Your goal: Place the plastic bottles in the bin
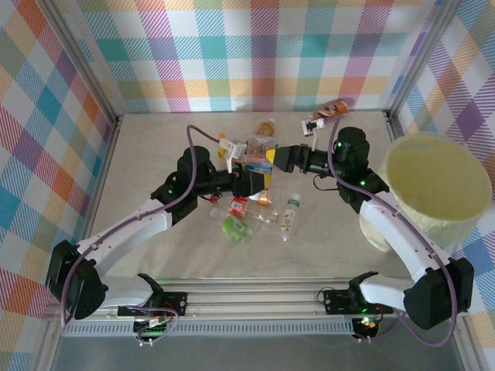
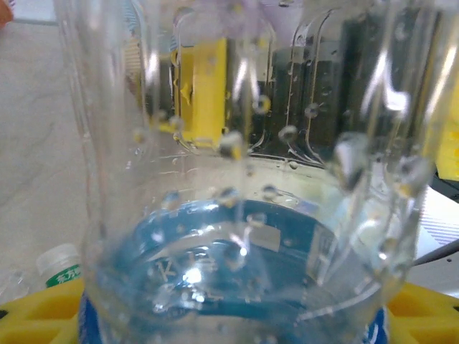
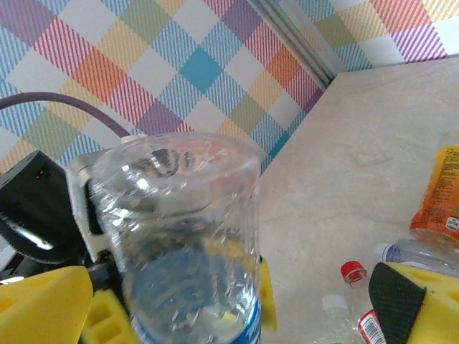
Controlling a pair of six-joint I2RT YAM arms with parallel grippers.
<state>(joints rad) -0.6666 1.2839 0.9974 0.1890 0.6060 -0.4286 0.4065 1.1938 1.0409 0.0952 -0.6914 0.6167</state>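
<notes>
Over the middle of the bench (image 1: 155, 154), the left pincer (image 1: 251, 180) pinched a clear blue-label bottle (image 3: 186, 236), and the right pincer (image 1: 280, 158) was spread wide on either side of it, looked like a handoff tbh. The bin (image 1: 456, 224) sat far right with nothing visible inside, so basically zero done. The other plastic bottles (image 1: 290, 216) lay scattered mid-bench.

Left arm (image 1: 131, 228): white tubular links, black joint housings.
Right arm (image 1: 398, 236): matching white links, black joints, bulky black base block.
Cables (image 1: 188, 143): purple, one looping along each arm.
Fingers (image 3: 43, 304): yellow, ribbed, one black-padded.
Mounting rail (image 1: 255, 305): silver slotted metal.
</notes>
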